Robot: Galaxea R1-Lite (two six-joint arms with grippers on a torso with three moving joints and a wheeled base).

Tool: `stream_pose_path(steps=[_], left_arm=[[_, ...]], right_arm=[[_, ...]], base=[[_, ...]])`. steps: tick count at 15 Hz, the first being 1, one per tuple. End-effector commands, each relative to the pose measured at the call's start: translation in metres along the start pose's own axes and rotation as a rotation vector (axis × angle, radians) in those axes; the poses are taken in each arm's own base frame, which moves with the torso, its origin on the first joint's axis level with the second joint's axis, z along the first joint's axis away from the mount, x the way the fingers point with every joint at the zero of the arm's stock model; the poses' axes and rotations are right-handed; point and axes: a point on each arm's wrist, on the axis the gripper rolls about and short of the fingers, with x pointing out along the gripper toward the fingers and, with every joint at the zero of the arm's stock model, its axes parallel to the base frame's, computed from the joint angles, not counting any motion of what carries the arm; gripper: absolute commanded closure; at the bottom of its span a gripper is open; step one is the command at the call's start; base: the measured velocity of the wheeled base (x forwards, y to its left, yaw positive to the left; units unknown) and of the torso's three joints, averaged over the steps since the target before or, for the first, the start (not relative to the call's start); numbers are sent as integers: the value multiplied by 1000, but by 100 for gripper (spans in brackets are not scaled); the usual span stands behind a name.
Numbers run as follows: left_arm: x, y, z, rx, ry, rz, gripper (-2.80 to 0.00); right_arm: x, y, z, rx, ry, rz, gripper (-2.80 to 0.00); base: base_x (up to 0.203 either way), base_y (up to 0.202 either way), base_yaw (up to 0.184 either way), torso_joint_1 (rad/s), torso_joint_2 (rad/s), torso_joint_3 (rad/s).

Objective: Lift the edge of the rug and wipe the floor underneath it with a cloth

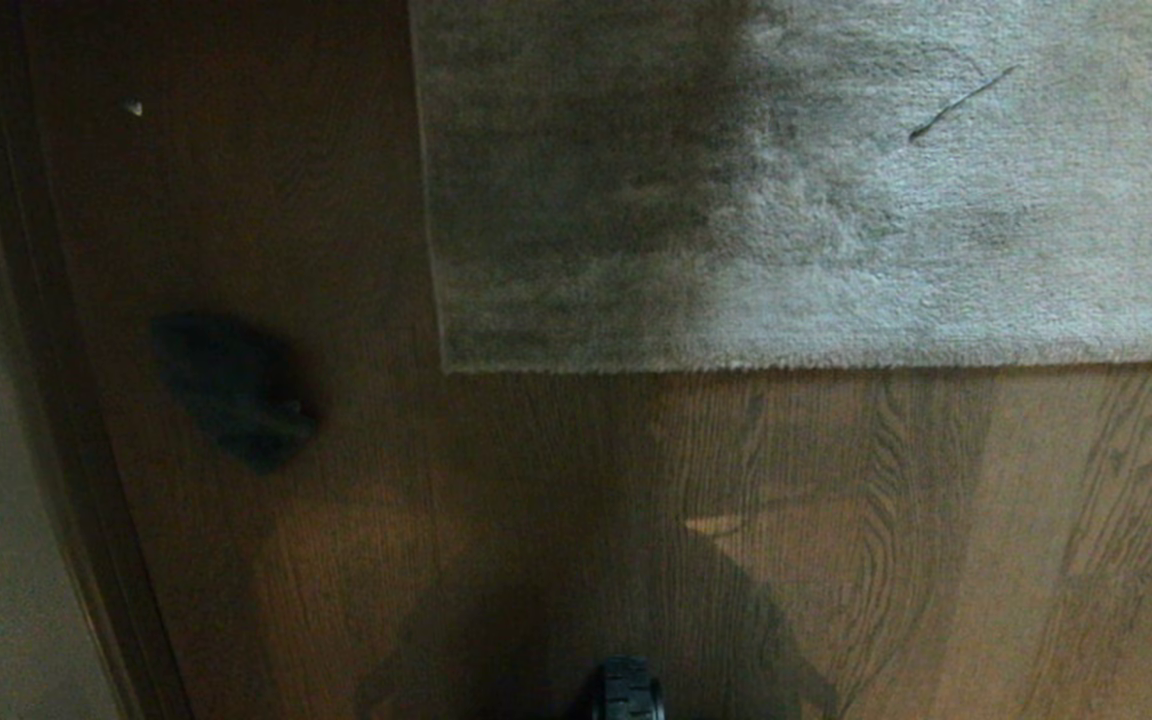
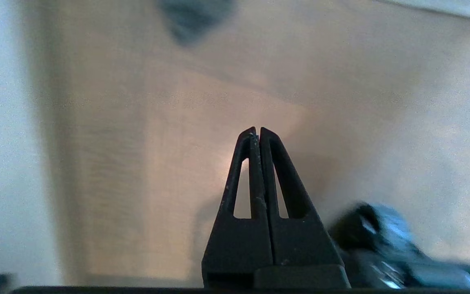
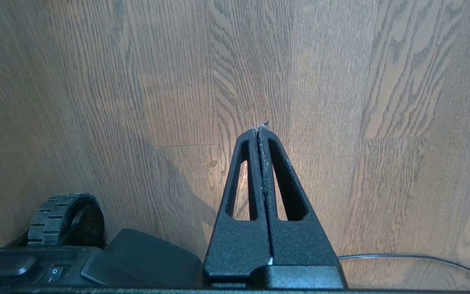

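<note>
Both grippers, left gripper (image 2: 258, 130) and right gripper (image 3: 262, 129), are pinched closed and empty above the floor (image 1: 836, 540). Soft, light cloth (image 1: 234, 388) should bunch easily; pinch its middle. Floppy rug edge (image 1: 736, 362) lifts best near its corner.

We find the rug edge (image 1: 816, 366) lying flat on the floor (image 1: 556, 480), its straight border running across the view and its square corner (image 1: 448, 368) toward the left. The rug's left portion lies in shadow. A thin dark strand (image 1: 961, 102) rests on the pile at upper right. The cloth (image 1: 233, 388) lies crumpled on the boards, apart from the rug, left of the corner. A dark baseboard (image 1: 56, 400) borders the floor at left. A black wheel (image 1: 626, 692) shows at the bottom edge.
</note>
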Motion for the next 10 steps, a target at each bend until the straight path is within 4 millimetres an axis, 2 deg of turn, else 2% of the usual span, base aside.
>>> stream_pose_path(steps=[1, 4, 10], left_arm=[[-1, 0, -1, 16, -26, 11, 0], [1, 1, -4, 175, -36, -4, 0], [1, 1, -4, 191, -33, -14, 0]], right_arm=[[0, 0, 0, 0, 1, 1, 0], [0, 0, 0, 0, 1, 0, 0], [0, 0, 0, 0, 1, 0, 0]], base=[[0, 0, 0, 0, 0, 0], [0, 0, 0, 0, 0, 0], [0, 0, 0, 0, 0, 0]])
